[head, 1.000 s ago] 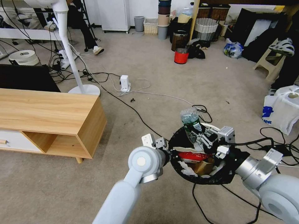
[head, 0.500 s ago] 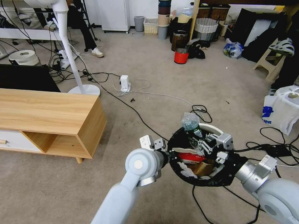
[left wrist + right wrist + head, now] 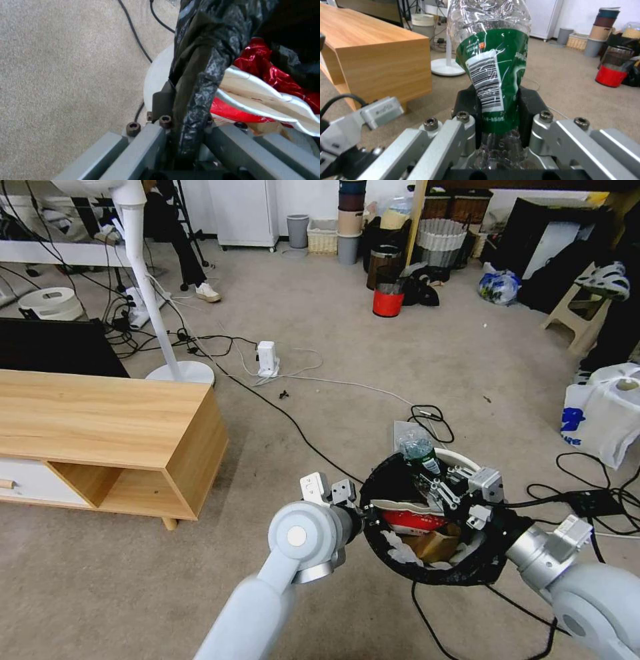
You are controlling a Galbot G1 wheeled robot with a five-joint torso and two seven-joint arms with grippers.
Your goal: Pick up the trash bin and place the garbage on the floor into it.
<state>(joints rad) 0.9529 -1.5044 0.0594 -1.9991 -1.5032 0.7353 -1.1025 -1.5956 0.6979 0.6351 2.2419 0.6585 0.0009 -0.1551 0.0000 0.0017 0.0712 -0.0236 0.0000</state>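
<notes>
Two cables cross the carpet beyond the trash bin. Left gripper clamps its bagged rim; right gripper grasps a bottle above it.

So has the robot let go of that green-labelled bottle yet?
No, the right gripper is clamped on the green-labelled bottle, its dark fingers pressing the crushed plastic from both sides.

The head view looks forward and down from above onto the carpet, with both arms and the trash bin low in frame. The left wrist view sits right against the bin's black-lined rim. The right wrist view looks past a held bottle toward the wooden cabinet, which the head view shares.
</notes>
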